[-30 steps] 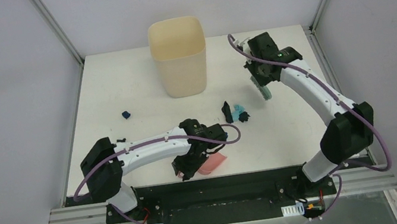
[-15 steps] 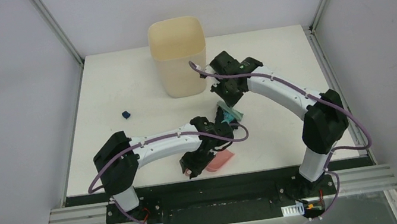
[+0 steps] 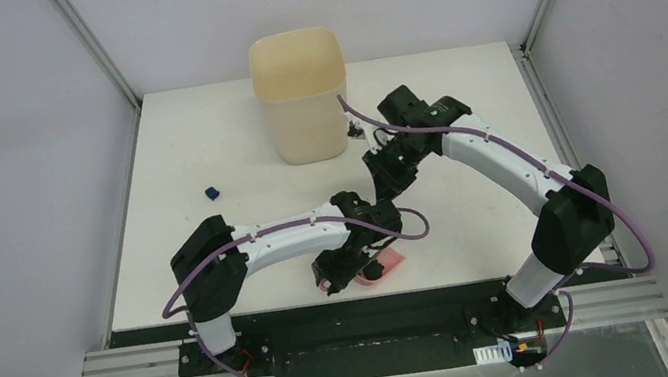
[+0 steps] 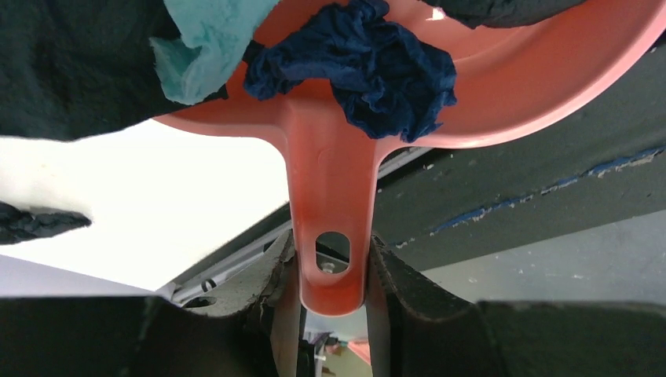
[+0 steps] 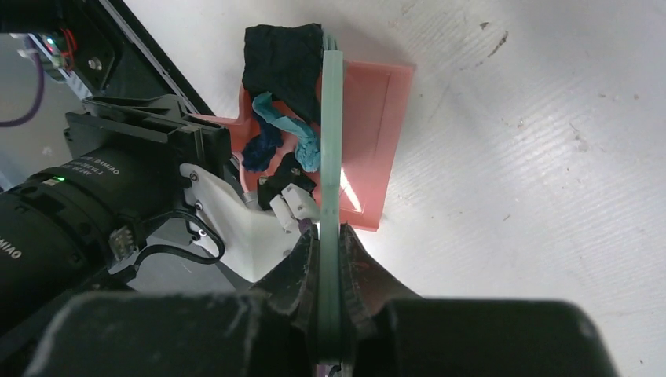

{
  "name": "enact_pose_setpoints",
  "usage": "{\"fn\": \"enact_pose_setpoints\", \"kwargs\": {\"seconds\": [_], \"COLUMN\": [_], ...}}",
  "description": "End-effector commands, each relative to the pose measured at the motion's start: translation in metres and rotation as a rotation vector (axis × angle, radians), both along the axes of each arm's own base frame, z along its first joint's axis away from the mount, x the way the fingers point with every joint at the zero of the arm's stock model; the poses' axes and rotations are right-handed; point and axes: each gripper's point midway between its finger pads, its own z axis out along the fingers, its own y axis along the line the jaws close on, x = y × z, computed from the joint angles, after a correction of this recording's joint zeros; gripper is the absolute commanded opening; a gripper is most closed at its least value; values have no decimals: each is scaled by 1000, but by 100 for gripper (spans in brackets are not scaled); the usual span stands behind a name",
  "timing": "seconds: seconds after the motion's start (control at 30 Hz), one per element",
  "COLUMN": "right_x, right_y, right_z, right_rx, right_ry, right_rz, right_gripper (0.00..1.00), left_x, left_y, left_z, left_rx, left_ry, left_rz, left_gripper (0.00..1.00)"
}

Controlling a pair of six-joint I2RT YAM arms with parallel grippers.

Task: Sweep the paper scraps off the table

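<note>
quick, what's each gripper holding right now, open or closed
Left gripper: closed on the pink dustpan, by its handle.
Right gripper: closed on the green brush.

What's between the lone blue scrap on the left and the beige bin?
Nothing: the top view shows only bare white table between the blue scrap and the bin.

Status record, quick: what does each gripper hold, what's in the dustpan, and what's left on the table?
left gripper: shut on the dustpan handle
right gripper: shut on the brush, brush over the dustpan
dustpan contents: blue, teal and black scraps
left on table: one blue scrap, near-left of the bin, and a black one under the left arm
</note>
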Motion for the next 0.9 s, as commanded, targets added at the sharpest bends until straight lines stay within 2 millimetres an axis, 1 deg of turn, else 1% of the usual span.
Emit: {"fn": "enact_pose_setpoints", "kwargs": {"seconds": [0.0,0.07,0.17,0.3,0.43,0.5,0.63,0.73,0.8,0.87], "right_x": [-14,-3,12,23,44,56,73,87,96,97], "right_y": [-8,-19,-32,-39,-48,-51,-52,-51,-54,-54], "right_z": [35,40,49,63,73,75,75,76,72,65], "right_rx": [102,80,47,23,-17,-37,-54,-67,-107,-130], "right_ry": [84,89,39,-57,-187,-239,-291,-327,-340,-325], "right_rz": [-50,-97,-128,-133,-170,-192,-221,-243,-268,-280], "right_gripper": [0,0,0,0,0,0,0,0,0,0], "left_x": [20,19,14,7,-7,-11,-13,-23,-26,-27], "left_y": [-8,-5,3,16,23,28,41,44,48,52], "left_z": [10,14,22,34,41,42,45,45,43,40], "left_rx": [-47,-56,-58,-56,-77,-71,-26,-29,-14,16], "left_ry": [-90,-89,-83,-79,-32,-26,-53,-28,-22,-19], "left_rz": [-8,-13,-17,-4,17,33,90,138,157,168], "left_gripper": [21,20,20,20,20,20,19,19,19,19]}}
